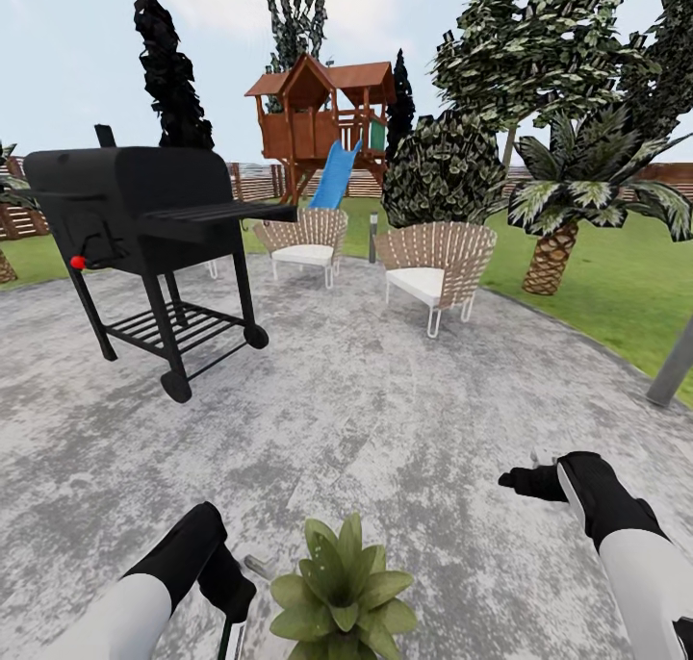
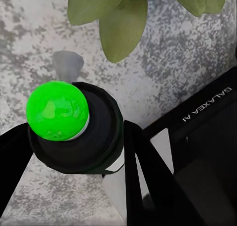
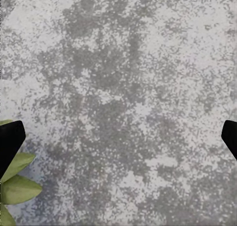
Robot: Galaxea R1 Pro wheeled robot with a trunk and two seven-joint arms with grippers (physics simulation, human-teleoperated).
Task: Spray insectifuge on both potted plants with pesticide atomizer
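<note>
Head view is showing the garden point(image 1: 597, 285) from above both arms: a round mottled grey patio point(image 1: 385, 419) is spreading across most of the scene, with green lawn beyond it, a black barbecue grill point(image 1: 144, 227) standing to the left, two slatted chairs point(image 1: 438, 270) sitting farther back, a wooden playhouse with a blue slide point(image 1: 322, 126) rising behind them, and a palm tree point(image 1: 568, 208) growing to the right. Close to the robot, one of the potted plants point(image 1: 339, 593), a low rosette of broad green leaves, is sitting on the paving between the two arms. The left hand point(image 1: 231, 597) is hanging just beside the plant, and in the left wrist view its dark fingers point(image 2: 143, 176) are closing around the pesticide atomizer point(image 2: 74, 132), seen end-on as a dark round body capped by a bright green ball, with plant leaves showing just beyond it. The right hand point(image 1: 529, 477) is hovering over bare paving to the right, and in the right wrist view its two fingertips point(image 3: 10, 142) are sitting wide apart with nothing between them. Judging from this, the bottle is already in hand and the spraying step is under way at this first plant; the next move probably calls for aiming the nozzle over the leaves until they are covered, then finding the second plant.
</note>
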